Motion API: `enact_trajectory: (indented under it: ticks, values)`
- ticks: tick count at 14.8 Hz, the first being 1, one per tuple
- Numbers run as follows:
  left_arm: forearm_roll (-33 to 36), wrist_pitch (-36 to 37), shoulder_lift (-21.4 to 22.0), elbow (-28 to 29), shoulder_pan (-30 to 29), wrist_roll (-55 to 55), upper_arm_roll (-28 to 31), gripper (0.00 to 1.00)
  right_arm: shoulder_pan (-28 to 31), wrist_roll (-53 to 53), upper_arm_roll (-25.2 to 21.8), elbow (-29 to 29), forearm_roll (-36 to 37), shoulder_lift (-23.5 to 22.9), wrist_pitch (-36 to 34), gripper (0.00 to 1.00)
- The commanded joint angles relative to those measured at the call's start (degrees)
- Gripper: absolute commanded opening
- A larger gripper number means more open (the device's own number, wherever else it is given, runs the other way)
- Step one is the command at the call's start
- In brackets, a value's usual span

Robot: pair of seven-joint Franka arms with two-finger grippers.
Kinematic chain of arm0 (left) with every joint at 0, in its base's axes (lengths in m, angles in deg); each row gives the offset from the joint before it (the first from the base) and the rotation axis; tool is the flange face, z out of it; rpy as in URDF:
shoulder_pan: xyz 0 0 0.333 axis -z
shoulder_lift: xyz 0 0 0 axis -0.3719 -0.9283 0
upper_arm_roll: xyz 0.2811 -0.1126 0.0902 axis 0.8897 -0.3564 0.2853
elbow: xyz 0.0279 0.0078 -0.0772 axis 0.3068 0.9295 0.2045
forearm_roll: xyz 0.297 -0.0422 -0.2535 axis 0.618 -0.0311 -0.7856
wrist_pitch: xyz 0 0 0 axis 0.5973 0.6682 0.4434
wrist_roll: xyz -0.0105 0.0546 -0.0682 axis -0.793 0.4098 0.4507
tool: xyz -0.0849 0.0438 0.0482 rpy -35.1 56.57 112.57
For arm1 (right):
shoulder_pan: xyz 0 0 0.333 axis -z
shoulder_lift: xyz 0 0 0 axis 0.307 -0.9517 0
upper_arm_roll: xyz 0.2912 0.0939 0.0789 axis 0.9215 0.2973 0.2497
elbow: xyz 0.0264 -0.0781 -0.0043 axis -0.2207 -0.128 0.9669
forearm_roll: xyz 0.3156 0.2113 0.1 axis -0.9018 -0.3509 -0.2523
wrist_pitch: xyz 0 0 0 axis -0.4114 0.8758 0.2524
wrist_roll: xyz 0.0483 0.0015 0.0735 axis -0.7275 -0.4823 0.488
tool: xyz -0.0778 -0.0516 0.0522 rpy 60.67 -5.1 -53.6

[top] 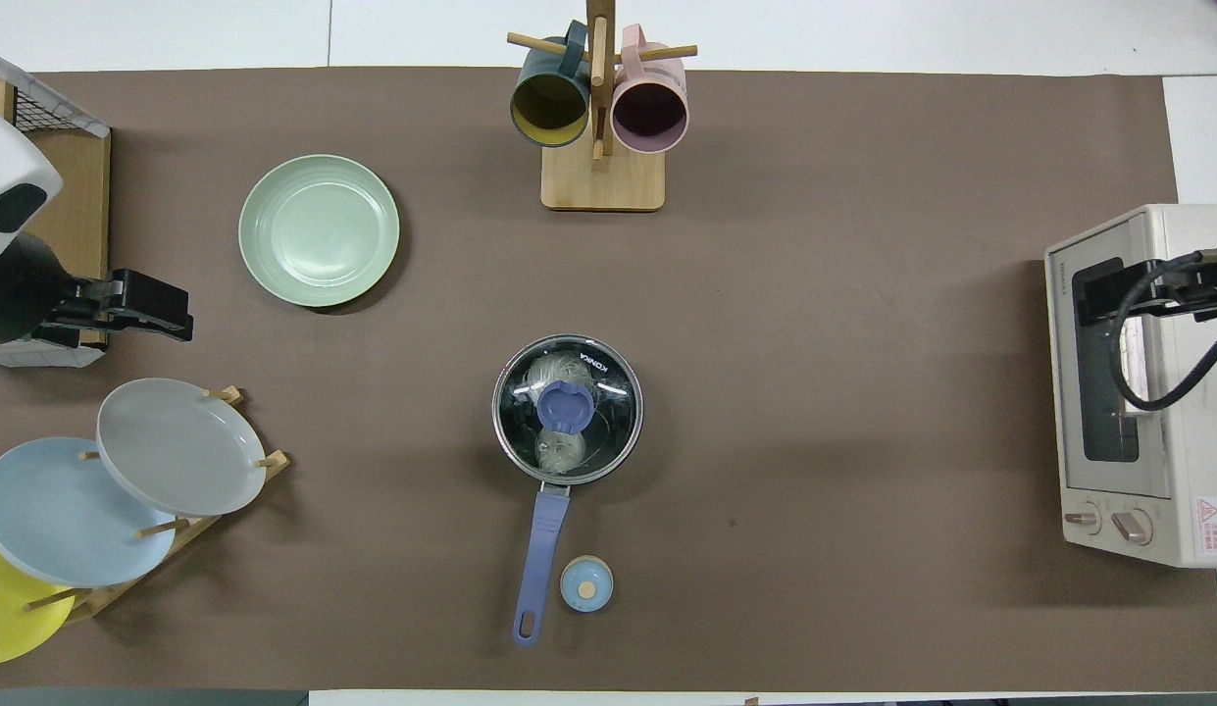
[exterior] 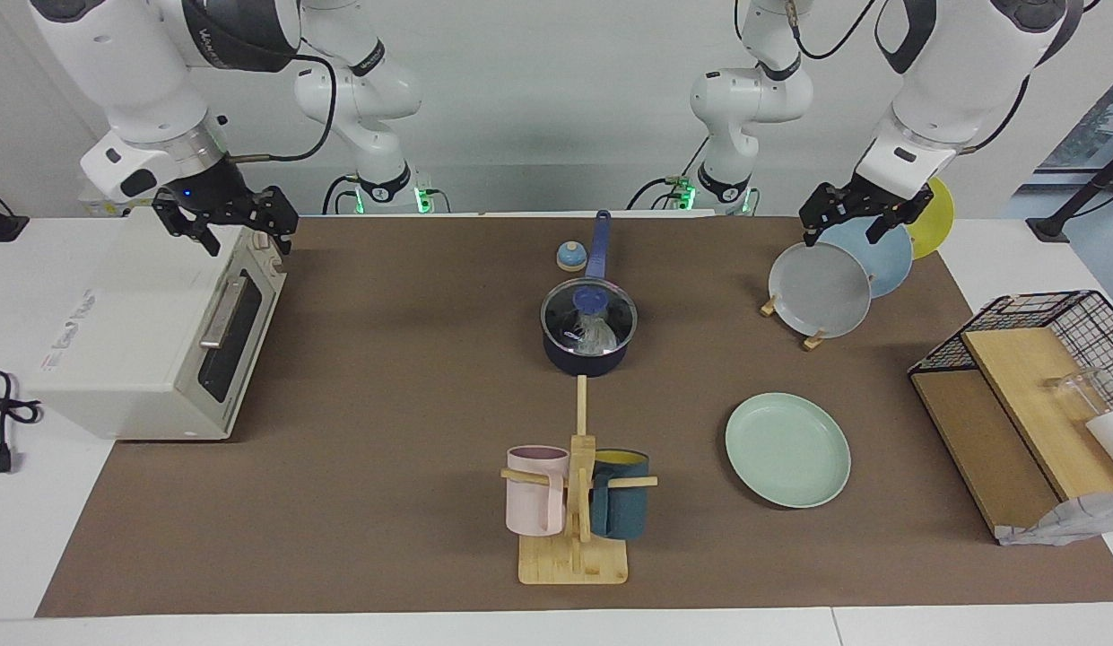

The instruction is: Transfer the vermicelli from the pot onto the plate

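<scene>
Vermicelli (top: 559,378) all in pot (exterior: 585,359) at worktop middle, glass lid (top: 608,417) on. Plate (exterior: 787,449) bare, toward left arm's end. We see left gripper (exterior: 856,220) over plate rack, right gripper (exterior: 224,224) over toaster oven (exterior: 152,332); both spread apart, empty. We judge nothing done yet.

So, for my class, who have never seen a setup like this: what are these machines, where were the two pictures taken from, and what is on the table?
Two white robot arms with two-finger grippers. One picture faces them across the table; the other looks down from above. The left gripper hangs open over the rack of plates; the right gripper hangs open over the white toaster oven. Neither holds anything. Mid-table stands the dark navy saucepan under a glass lid, whitish vermicelli inside. The pale mint-green plate lies bare beside the wooden mug stand.
</scene>
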Motion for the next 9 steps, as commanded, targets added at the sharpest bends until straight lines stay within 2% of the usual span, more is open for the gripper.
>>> enact_trajectory:
  ticks: [1, 5, 9]
  values:
    - [0.60, -0.49, 0.93, 0.85, -0.60, 0.24, -0.49, 1.00, 0.30, -0.76, 1.68, 0.52, -0.23, -0.19, -0.49, 1.00]
    - [0.60, -0.49, 0.93, 0.85, -0.60, 0.24, -0.49, 1.00, 0.30, 3.52, 4.92, 1.31, -0.66, -0.46, -0.93, 1.00]
    - [0.60, -0.49, 0.93, 0.85, -0.60, 0.24, -0.49, 1.00, 0.30, 12.92, 13.61, 3.76, -1.19, -3.08, -1.28, 1.00]
